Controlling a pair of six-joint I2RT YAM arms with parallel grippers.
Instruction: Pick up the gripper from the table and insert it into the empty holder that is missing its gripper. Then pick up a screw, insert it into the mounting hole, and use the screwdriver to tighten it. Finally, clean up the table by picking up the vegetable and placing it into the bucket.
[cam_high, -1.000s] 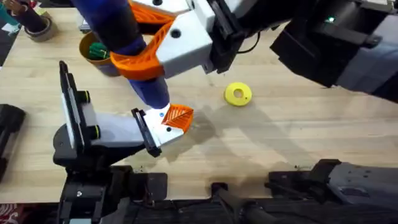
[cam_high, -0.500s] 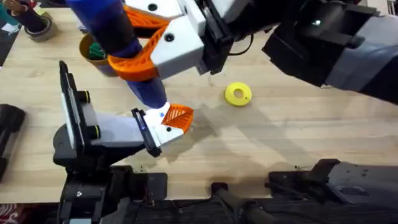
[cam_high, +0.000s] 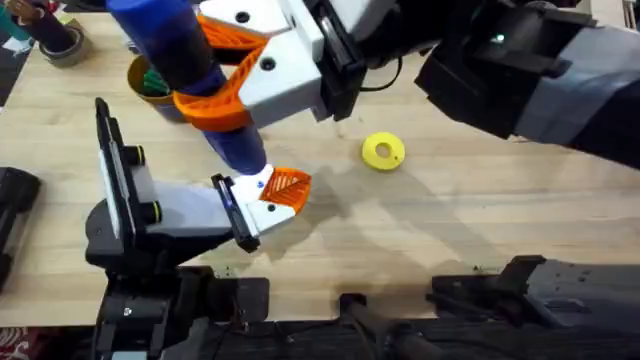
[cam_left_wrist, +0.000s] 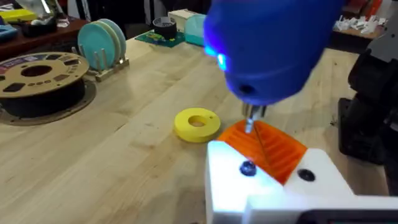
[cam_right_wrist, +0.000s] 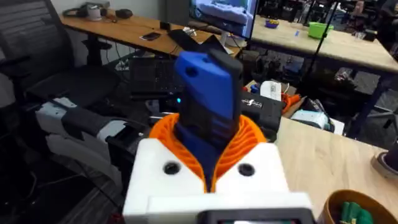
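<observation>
Your right gripper (cam_high: 235, 75) clamps the screwdriver (cam_high: 195, 75) upright, bit down on the holder (cam_left_wrist: 273, 186) where the orange gripper (cam_high: 287, 187) sits, apparently to tighten the screw; the left gripper is shut.

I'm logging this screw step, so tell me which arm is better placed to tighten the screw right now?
The right arm. Its gripper is shut on the blue screwdriver, whose bit stands at the orange gripper tip seated in the white holder on the left arm, which serves as the mount.
</observation>
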